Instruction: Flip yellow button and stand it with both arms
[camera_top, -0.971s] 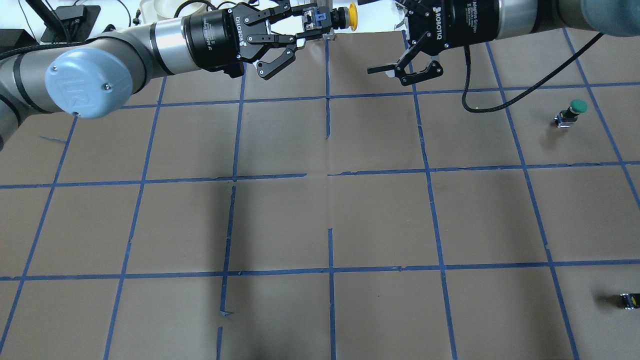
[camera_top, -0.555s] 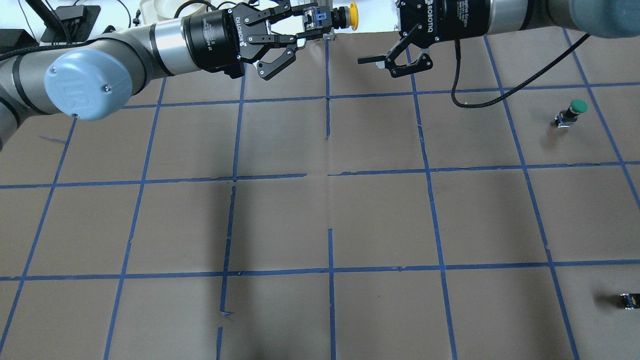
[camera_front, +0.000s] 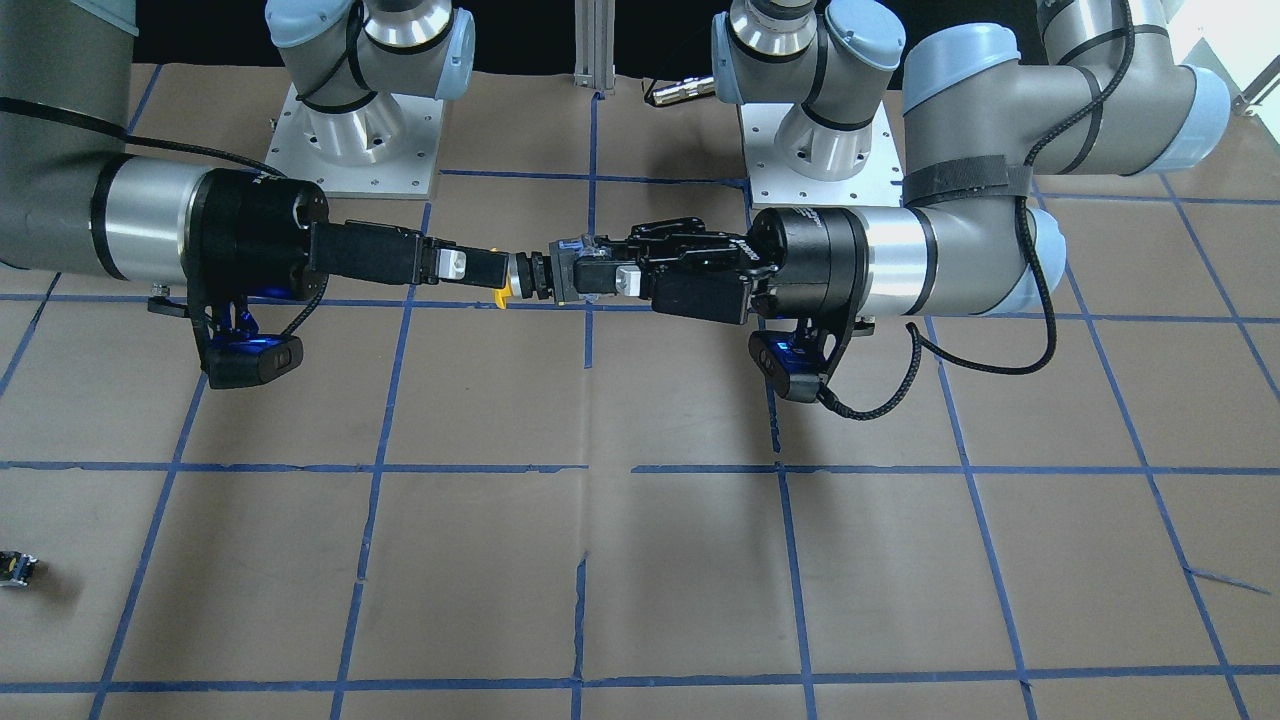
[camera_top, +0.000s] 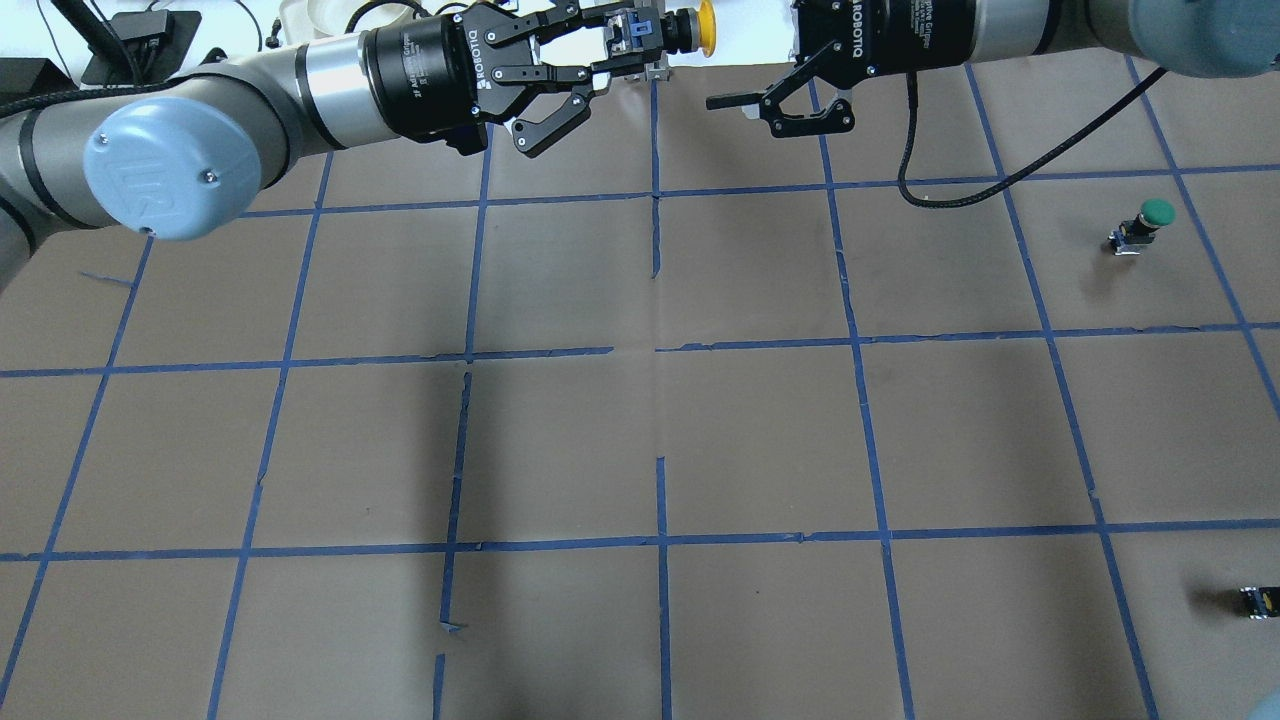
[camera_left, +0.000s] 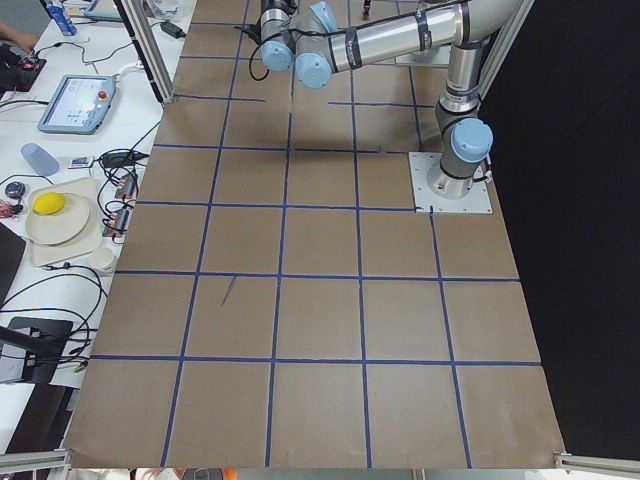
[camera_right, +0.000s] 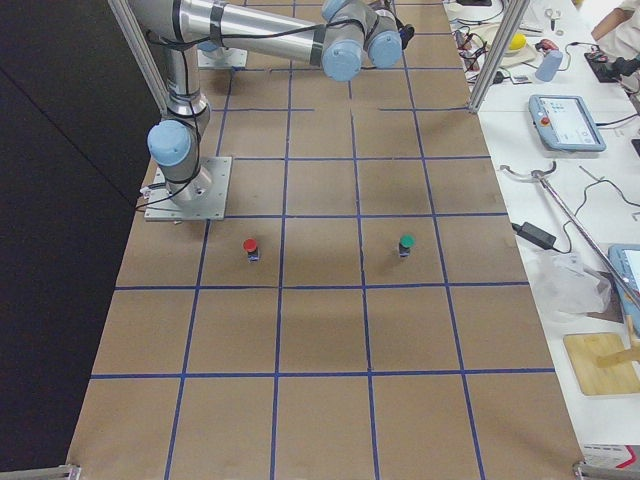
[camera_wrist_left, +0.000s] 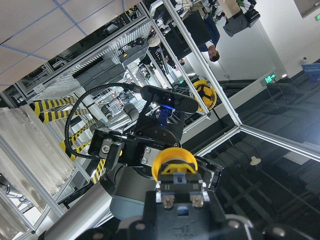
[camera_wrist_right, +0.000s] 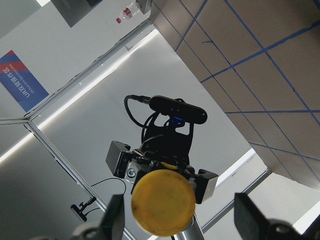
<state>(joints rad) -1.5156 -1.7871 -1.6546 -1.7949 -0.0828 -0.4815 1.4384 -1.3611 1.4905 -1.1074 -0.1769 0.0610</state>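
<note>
Brown paper ruled into squares by blue tape covers the surface (camera_top: 760, 430). Nearest us, on our right, lies a small red-capped button (camera_top: 1258, 602). Further out on that side stands a green-capped button (camera_top: 1150, 225).

Out by the far edge, well above the paper, the yellow button (camera_top: 680, 30) hangs level in our left pincer (camera_top: 628, 45), which is clamped on its block body. Its long axis runs along the line between our two pincers, with the cap pointing straight at our right pincer (camera_wrist_right: 180, 210). That one is spread wide, its fingers (camera_wrist_right: 114, 222) on either side of the cap and touching nothing. We judge the right pincer should close on the cap end before the left lets go.

Beyond the edge, on the side bench, a plate (camera_left: 70, 235) holds a round yellow thing (camera_left: 48, 205); we cannot tell what it is.
</note>
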